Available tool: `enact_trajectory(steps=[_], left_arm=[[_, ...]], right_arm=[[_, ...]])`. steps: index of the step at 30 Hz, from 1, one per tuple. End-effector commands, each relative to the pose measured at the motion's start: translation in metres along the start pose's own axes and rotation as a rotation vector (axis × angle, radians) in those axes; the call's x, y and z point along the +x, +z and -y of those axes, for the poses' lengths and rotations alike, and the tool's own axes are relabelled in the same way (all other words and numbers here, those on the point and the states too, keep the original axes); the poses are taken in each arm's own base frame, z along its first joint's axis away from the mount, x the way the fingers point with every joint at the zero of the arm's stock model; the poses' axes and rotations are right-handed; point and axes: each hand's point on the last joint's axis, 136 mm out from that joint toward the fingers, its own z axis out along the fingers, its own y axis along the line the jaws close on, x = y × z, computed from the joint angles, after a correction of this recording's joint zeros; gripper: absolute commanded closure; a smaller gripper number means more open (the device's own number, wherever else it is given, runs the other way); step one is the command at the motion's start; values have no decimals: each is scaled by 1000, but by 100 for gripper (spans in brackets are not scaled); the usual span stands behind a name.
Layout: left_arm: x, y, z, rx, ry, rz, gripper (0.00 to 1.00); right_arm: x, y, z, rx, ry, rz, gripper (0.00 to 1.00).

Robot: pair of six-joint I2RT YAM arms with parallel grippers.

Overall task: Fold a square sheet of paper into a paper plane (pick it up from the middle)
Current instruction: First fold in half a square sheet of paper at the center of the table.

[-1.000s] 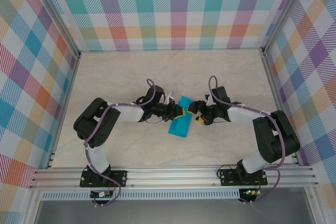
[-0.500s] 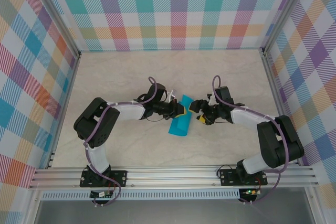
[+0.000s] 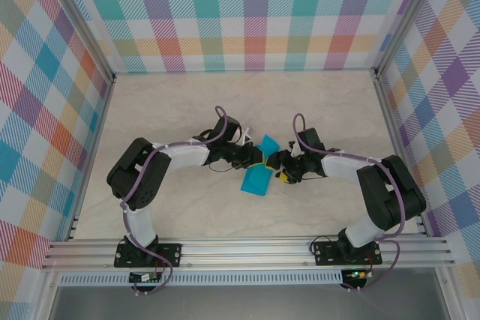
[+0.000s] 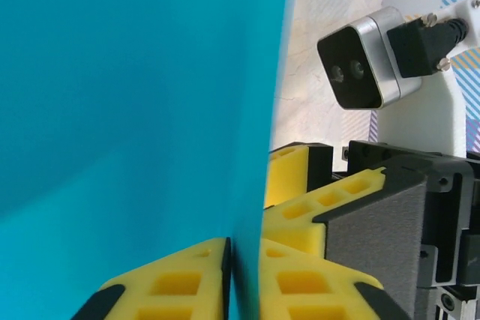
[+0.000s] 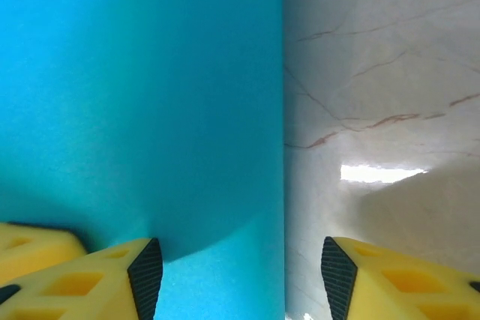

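The square sheet of paper (image 3: 256,178) is teal-blue and folded, one end resting on the table and the other end (image 3: 268,143) lifted between the two grippers. My left gripper (image 3: 256,157) is shut on it: in the left wrist view the paper's edge (image 4: 150,110) runs down between the yellow pads (image 4: 187,275), which press it from both sides. My right gripper (image 3: 278,165) faces the left one at close range and stands open. In the right wrist view its fingertips (image 5: 142,271) straddle the paper's straight edge (image 5: 150,95) without touching it.
The marble-look table (image 3: 172,110) stretches bare around the arms. Checked walls (image 3: 247,13) close the back and both sides. An aluminium rail (image 3: 247,249) with the arm bases runs along the near edge. The right arm's wrist camera (image 4: 360,65) sits close to the left gripper.
The right gripper has moved left up to the paper and its jaws have narrowed. The left gripper has barely moved, and the two now nearly meet.
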Motion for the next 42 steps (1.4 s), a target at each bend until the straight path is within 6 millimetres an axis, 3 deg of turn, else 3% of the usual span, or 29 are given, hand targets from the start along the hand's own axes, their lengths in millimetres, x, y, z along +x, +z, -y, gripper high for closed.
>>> enact_trajectory(steps=[1, 3, 5, 9, 14, 18, 26, 42], left_arm=[[-2, -2, -11, -61, 7, -3, 74], [-2, -7, -13, -94, 16, 8, 70], [-2, -15, -17, -145, 24, 26, 56], [-6, -39, -27, -281, 34, 104, 43], [-6, -71, -40, -429, 26, 185, 42], [-5, -83, -43, -461, 24, 225, 42], [-5, -92, -41, -467, 22, 260, 43], [-8, -103, -37, -465, 31, 310, 43]], right_arm=[[-9, 2, -3, 8, -11, 34, 41], [-10, 4, -4, 7, -9, 31, 42], [-9, 8, -5, 13, -11, 13, 43], [-10, 13, -1, 63, -11, 13, 43], [-7, 17, 0, 164, -71, -7, 42], [1, 18, 6, 238, -105, -47, 43], [0, 15, 19, 336, -103, -60, 42], [2, 17, 20, 346, -102, -85, 42]])
